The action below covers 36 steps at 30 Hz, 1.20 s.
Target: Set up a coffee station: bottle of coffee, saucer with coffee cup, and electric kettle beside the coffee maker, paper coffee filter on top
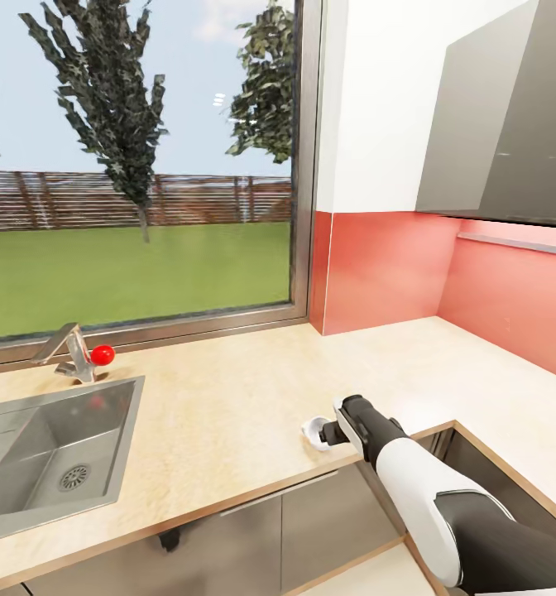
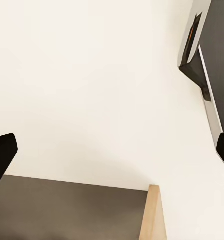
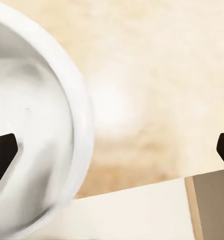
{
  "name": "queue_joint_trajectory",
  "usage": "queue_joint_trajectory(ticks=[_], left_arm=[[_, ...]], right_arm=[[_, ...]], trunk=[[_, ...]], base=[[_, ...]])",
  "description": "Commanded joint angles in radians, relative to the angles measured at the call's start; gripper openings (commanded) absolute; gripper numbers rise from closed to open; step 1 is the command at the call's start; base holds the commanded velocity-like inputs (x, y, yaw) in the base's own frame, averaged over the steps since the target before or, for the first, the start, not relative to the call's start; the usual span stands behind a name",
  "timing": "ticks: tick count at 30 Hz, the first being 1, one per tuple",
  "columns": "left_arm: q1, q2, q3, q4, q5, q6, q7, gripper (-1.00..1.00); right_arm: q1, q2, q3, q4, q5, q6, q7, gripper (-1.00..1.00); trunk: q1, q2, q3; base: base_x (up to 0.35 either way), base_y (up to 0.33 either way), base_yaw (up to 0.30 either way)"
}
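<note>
Right hand (image 1: 326, 431) spread wide, holding nothing; small round white ceramic saucer (image 1: 315, 432) lies on the pale speckled tabletop (image 1: 228, 406) beside one fingertip. Probably light, slick, brittle (pinch rim).

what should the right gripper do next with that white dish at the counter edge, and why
Probably shift sideways to centre on the white dish before closing. In the right wrist view the right gripper stands wide open, with the dish under one finger only and bare counter filling most of the gap. In the head view the dish sits close to the counter's front edge, so a nudge might tip it off.
</note>
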<state>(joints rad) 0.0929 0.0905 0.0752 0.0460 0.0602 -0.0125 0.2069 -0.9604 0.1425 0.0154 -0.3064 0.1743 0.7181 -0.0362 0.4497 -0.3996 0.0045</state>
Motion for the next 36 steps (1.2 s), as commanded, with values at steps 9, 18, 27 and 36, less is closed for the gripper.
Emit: queue_joint_trajectory(ticks=[9, 18, 27, 36], left_arm=[[0.001, 0.0, 0.007, 0.0, 0.004, -0.001, 0.0, 1.0], [0.001, 0.0, 0.008, 0.0, 0.005, -0.001, 0.0, 1.0], [0.0, 0.0, 0.006, 0.0, 0.004, -0.001, 0.0, 1.0], [0.0, 0.001, 0.006, 0.0, 0.004, -0.003, 0.0, 1.0]], right_arm=[[0.0, 0.0, 0.002, 0.0, 0.002, 0.004, -0.001, -1.0], [0.0, 0.0, 0.002, -0.002, 0.001, 0.004, -0.001, -1.0], [0.0, 0.003, 0.002, -0.01, 0.001, 0.004, -0.001, -1.0], [0.0, 0.008, 0.0, -0.098, -0.001, 0.007, -0.001, -1.0]], trunk=[[0.0, 0.0, 0.0], [0.0, 0.0, 0.0], [0.0, 0.0, 0.0], [0.0, 0.0, 0.0]], base=[[0.0, 0.0, 0.0], [0.0, 0.0, 0.0], [0.0, 0.0, 0.0], [0.0, 0.0, 0.0]])
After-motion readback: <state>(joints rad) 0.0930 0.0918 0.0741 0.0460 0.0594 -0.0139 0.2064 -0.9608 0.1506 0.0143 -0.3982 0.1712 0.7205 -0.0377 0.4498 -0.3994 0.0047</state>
